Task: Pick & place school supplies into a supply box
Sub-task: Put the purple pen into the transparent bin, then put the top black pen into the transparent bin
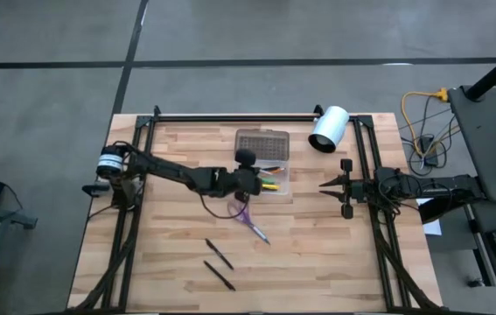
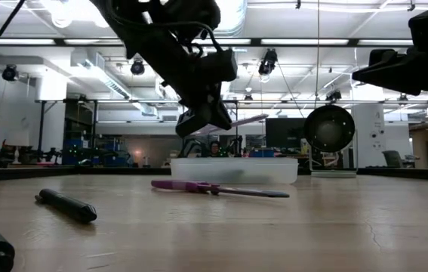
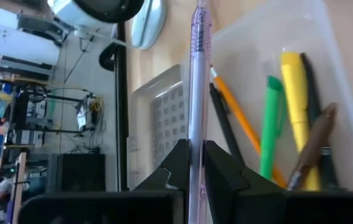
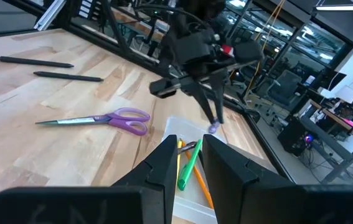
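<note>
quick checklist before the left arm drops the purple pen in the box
1. Pen held: left pincer is shut on the purple pen. Ok.
2. Pincer over the box: at its near edge in the high view; whether it is fully over the tray, cannot tell.
3. Lid open and lying back. Ok.
4. Room inside: green pen and yellow pen leave a gap. Ok.
5. Right pincer waits clear at the right. Ok.
6. Scissors and two black pens lie outside the path. Ok.

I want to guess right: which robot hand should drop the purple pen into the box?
Left. Its hand is shut on the purple pen, over the box. The right hand holds nothing.
</note>
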